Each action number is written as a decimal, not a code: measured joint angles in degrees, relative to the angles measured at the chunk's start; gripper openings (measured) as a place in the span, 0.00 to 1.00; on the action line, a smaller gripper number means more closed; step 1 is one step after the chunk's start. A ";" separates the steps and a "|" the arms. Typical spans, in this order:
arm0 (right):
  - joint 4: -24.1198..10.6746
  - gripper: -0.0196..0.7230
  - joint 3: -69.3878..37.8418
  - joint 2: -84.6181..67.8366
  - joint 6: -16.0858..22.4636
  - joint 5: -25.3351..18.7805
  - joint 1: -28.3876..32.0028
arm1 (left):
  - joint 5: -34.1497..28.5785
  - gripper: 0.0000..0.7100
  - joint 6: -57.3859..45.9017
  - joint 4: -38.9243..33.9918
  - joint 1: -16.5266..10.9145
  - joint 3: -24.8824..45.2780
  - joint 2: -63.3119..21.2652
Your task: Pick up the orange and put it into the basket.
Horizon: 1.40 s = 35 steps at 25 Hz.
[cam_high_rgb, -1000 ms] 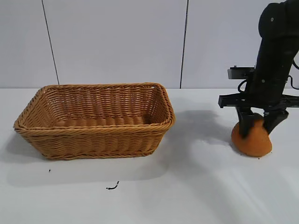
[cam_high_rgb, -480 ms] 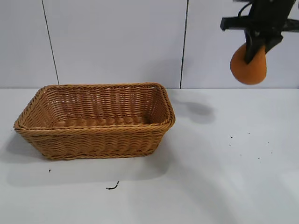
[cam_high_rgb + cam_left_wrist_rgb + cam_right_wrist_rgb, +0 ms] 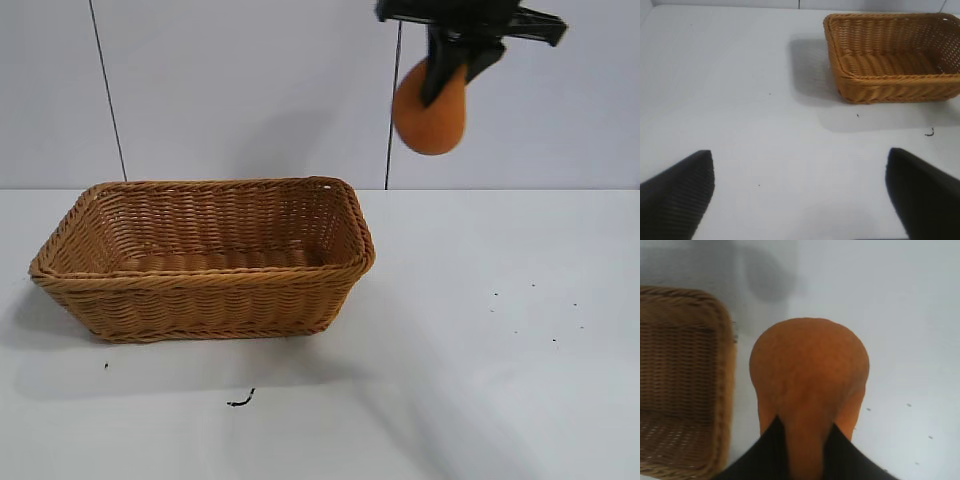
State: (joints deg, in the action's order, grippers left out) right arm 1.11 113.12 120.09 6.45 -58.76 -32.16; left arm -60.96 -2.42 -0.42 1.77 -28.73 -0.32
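Observation:
The orange [image 3: 430,115] hangs high in the air, held at its knobby top by my right gripper [image 3: 455,62], which is shut on it, up and to the right of the basket [image 3: 205,262]. In the right wrist view the orange [image 3: 810,375] fills the middle, pinched between the black fingers [image 3: 772,450], and the basket's end [image 3: 722,390] lies just beside and below it. The basket is a tan wicker rectangle on the white table and holds nothing. My left gripper [image 3: 800,195] is open and empty over bare table, with the basket [image 3: 890,57] farther off.
A small dark scrap [image 3: 240,401] lies on the table in front of the basket. Several tiny dark specks [image 3: 530,310] dot the table at the right. A grey panelled wall stands behind.
My right gripper lifted the orange off the table at the right, then carried it high and leftward toward the basket. The left arm has not moved.

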 joint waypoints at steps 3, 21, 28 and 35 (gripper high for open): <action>-2.01 0.08 0.00 3.38 1.61 3.48 -3.72 | 0.00 0.94 0.00 0.00 0.00 0.00 0.00; -2.61 0.94 7.74 15.05 3.70 0.11 -4.93 | 0.00 0.94 0.00 0.00 0.00 0.00 0.00; -4.21 0.96 22.04 14.99 3.70 -9.74 3.73 | 0.00 0.94 0.00 0.00 0.00 0.00 0.00; -4.77 0.96 22.98 14.63 3.07 -10.86 18.06 | 0.12 0.94 0.00 0.00 0.00 0.00 0.00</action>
State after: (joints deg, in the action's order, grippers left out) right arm -3.66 136.10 134.72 9.53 -69.62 -14.10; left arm -60.85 -2.42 -0.42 1.77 -28.73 -0.32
